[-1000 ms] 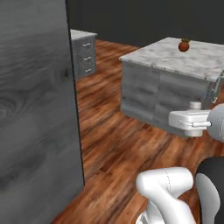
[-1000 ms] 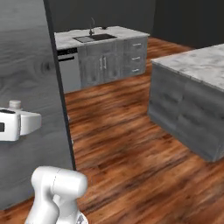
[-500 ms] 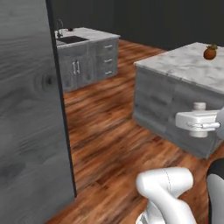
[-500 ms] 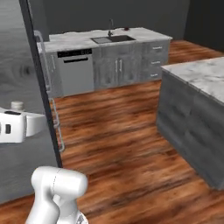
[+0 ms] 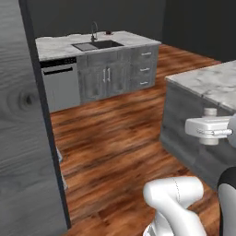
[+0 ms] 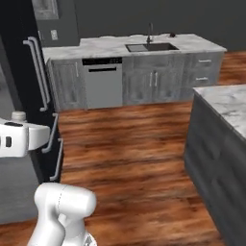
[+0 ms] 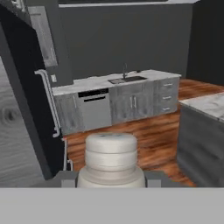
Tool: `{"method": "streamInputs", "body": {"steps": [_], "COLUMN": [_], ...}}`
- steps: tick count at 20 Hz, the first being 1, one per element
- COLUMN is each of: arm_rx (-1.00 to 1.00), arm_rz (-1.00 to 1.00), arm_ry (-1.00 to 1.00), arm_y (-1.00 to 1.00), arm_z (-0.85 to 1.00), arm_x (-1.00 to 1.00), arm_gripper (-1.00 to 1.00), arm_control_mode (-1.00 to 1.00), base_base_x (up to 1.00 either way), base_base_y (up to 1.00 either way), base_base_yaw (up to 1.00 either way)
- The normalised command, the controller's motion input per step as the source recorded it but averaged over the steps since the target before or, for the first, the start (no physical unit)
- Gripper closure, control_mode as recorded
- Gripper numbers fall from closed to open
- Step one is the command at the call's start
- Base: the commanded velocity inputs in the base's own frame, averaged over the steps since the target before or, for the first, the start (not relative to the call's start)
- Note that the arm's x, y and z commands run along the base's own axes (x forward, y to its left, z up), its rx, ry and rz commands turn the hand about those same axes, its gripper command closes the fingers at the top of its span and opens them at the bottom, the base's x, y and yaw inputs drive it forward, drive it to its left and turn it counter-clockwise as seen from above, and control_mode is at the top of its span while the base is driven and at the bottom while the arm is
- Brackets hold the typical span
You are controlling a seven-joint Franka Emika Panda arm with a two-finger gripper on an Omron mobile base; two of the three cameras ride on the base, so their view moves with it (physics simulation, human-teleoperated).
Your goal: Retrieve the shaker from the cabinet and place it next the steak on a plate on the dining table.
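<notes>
The shaker [image 7: 111, 159] sits in the pincer [image 7: 111, 180], which is clamped on it from both sides. In the hand view it is a pale, round little bottle with a narrower cap, right at the bottom middle, with a dark finger tip [image 7: 65, 179] on its left and another on its right. In the left base view the cap of the shaker [image 5: 210, 112] pokes up just above the white hand. In the right base view the shaker [image 6: 18, 116] also peeks out on top of the white hand.

Far past the shaker stands a long grey worktop [image 7: 87, 83] with a dark sink [image 7: 127, 79] and a curved tap [image 7: 124, 70]. Below that worktop there is a pale dishwasher front [image 7: 95, 109] and grey doors with bar handles [image 7: 131, 107]. A brown wooden floor [image 5: 115, 133] lies between the shaker and that far worktop.

Near the shaker, on its right side in the hand view, is another worktop [image 7: 210, 105] with a white and grey marble top. On the shaker's other side stands a tall dark grey wood-grain fridge [image 5: 23, 138] with long pale handles [image 6: 41, 72].
</notes>
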Motion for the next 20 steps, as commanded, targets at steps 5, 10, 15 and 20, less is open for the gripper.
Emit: {"method": "streamInputs", "body": {"steps": [5, 10, 15, 20], "arm_rx": [0.0, 0.0, 0.0, 0.0], "arm_rz": [0.0, 0.0, 0.0, 0.0], "arm_ry": [0.0, 0.0, 0.0, 0.0], "arm_y": [0.0, 0.0, 0.0, 0.0], "arm_z": [0.0, 0.0, 0.0, 0.0], "arm_x": [0.0, 0.0, 0.0, 0.0], "arm_gripper": [1.0, 1.0, 1.0, 1.0], "arm_control_mode": [1.0, 1.0, 1.0, 1.0], "base_base_x": [1.0, 1.0, 1.0, 1.0], "base_base_y": [-0.6, -0.47, -0.28, -0.02], "base_base_yaw": [0.43, 0.35, 0.13, -0.31]}}
